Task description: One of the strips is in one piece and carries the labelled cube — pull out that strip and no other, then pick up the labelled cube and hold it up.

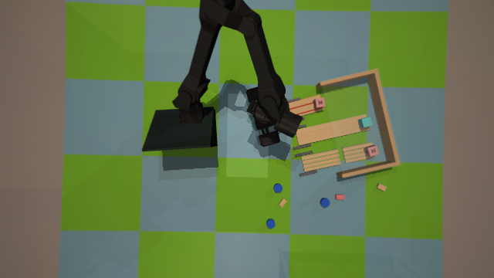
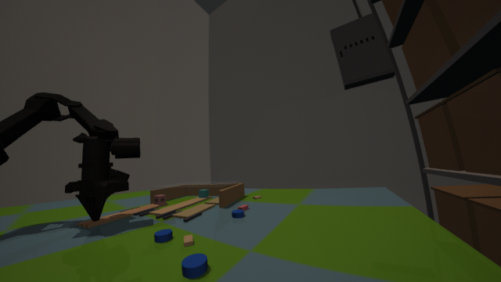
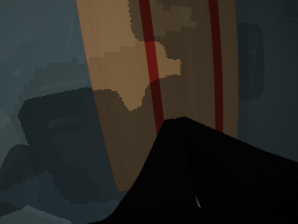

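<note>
From above: your gripper (image 1: 268, 140), pressed together and holding nothing, hangs over the near end of the red-lined strip (image 1: 305, 106); the labelled cube (image 1: 319, 103) rides its far end, toward the worktop's right edge.
Side view: your fingertips (image 2: 95, 217) touch the strip (image 2: 117, 218).
Wrist: red lines run along the strip (image 3: 113, 50).

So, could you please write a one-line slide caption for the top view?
Black arm's shut end effector presses the red-striped wooden strip carrying a pink labelled cube.
</note>
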Tool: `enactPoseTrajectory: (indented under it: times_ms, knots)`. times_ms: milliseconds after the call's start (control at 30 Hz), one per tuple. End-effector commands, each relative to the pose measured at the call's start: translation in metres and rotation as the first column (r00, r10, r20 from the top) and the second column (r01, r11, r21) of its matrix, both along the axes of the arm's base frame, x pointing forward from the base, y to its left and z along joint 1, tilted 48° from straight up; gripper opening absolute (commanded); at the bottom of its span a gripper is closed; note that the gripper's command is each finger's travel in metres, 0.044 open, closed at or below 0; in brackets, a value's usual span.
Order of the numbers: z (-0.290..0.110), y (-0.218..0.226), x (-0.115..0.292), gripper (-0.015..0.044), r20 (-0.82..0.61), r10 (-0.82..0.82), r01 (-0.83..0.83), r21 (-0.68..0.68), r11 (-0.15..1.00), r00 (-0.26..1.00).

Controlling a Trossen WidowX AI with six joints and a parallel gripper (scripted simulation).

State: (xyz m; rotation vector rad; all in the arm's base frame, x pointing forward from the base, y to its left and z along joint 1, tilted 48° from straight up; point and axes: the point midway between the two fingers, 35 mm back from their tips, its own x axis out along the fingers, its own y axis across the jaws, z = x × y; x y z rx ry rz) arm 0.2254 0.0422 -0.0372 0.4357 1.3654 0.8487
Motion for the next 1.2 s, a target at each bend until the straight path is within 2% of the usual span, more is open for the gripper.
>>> enactPoseTrajectory:
  times_ms: [0,733,1167]
  knots:
    - [-0.004,0.001,-0.014,0.0000,-0.028,0.013,-0.013,-0.004,1.000,1.000]
    - [-0.009,-0.005,-0.045,0.0000,-0.029,0.013,-0.013,-0.005,1.000,0.999]
    - [-0.009,-0.005,-0.046,0.0000,-0.029,0.013,-0.013,-0.005,1.000,0.999]
